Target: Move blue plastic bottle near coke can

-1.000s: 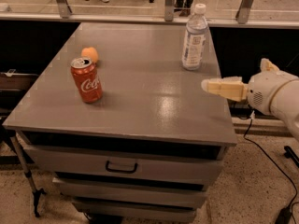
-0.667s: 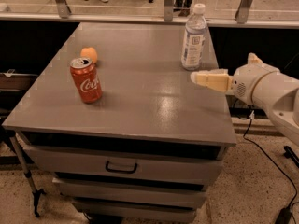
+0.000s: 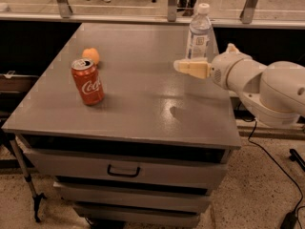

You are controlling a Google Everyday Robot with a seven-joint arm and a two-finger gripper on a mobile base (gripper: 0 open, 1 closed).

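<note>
The gripper hovers just in front of the blue plastic bottle, apparently lined up for grasping; it is open.

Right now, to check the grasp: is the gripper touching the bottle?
Cannot tell: the camera view shows the gripper overlapping the bottle low down, hiding any gap.

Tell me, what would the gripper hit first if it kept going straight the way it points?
Likely the blue plastic bottle: the gripper, close by, points toward it over the table. Depth is unclear.
</note>
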